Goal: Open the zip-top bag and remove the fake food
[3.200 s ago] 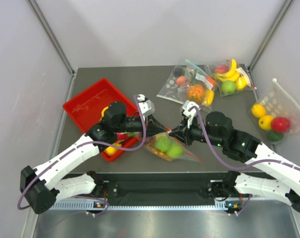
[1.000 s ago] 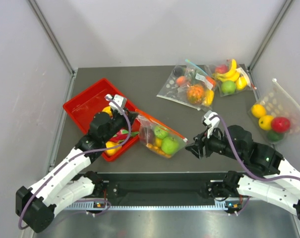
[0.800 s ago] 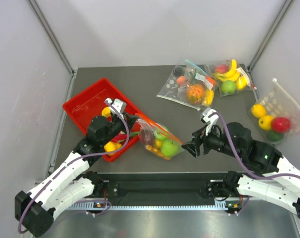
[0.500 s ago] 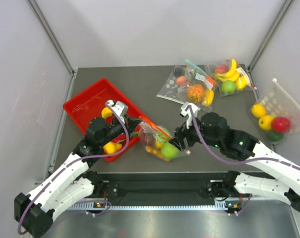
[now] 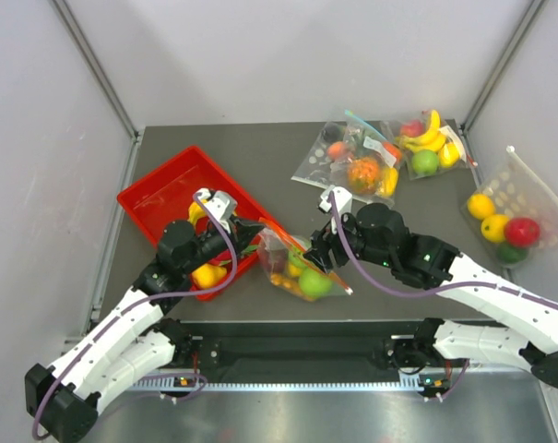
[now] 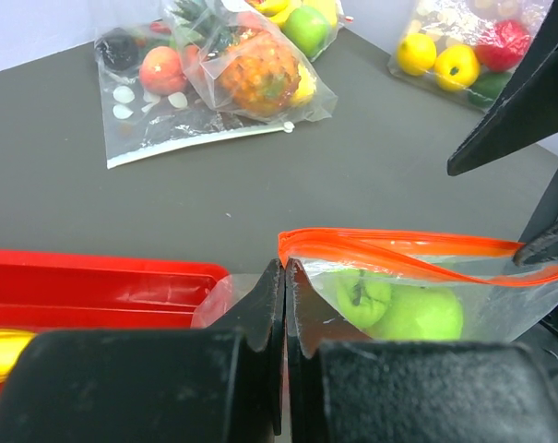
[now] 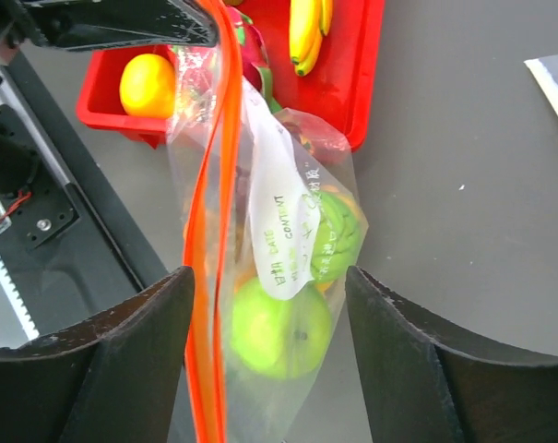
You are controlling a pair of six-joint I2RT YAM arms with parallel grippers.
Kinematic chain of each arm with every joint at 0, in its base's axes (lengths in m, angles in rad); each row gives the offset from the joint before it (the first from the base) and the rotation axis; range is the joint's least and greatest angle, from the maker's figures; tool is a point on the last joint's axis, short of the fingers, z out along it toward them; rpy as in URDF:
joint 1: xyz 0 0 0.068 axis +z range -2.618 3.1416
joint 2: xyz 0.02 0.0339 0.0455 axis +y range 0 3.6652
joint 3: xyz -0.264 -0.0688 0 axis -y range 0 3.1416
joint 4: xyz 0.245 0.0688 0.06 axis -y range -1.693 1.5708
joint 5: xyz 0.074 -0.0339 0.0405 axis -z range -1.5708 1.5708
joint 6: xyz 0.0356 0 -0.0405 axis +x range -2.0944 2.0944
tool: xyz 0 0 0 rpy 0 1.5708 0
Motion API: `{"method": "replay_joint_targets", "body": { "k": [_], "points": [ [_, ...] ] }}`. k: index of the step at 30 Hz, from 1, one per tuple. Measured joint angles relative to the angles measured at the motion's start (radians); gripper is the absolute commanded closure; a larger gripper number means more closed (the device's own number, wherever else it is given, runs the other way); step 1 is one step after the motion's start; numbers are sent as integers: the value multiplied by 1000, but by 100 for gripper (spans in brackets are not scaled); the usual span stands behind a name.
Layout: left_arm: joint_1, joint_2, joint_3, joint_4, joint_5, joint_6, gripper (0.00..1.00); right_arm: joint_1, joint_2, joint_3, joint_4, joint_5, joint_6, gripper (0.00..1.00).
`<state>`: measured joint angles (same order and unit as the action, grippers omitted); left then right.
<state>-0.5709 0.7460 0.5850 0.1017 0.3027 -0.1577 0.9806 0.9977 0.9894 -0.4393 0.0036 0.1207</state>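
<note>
On a dark grey table (image 5: 260, 148) between pale walls (image 5: 288, 65), we see the zip-top bag (image 5: 292, 277) at six o'clock, pinched by the closed left gripper (image 6: 284, 281), the right gripper (image 7: 269, 277) spread astride its green-printed white label (image 7: 283, 235).

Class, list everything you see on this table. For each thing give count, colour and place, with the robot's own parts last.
zip-top bag: one, clear with an orange-red zip strip, near middle of the table
green apples: two, green, inside that bag
red tray: one, red, left side
round fruit: one, yellow-orange, in the tray
bananas: one bunch, yellow, in the tray
blue-zip bag: one, clear, far side
banana bag: one, clear, far right corner
fruit bag: one, clear, right edge
table: one, dark grey
left gripper: black, shut on the zip-top bag's corner
right gripper: black, open, jaws either side of the bag
</note>
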Motion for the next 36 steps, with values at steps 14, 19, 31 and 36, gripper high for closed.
{"method": "replay_joint_targets", "body": {
  "k": [14, 19, 31, 36],
  "points": [
    [0, -10, -1, 4, 20, 0, 100, 0, 34, 0, 6, 13, -16, 68],
    [-1, 2, -1, 14, 33, -1, 100, 0, 59, -1, 26, -36, -16, 99],
    [-16, 106, 16, 79, 91, -17, 67, -23, -13, -16, -26, 93, 0, 100],
    [-80, 214, 90, 95, 104, -23, 53, -100, -142, -16, -102, 183, 21, 100]
  ]
}}
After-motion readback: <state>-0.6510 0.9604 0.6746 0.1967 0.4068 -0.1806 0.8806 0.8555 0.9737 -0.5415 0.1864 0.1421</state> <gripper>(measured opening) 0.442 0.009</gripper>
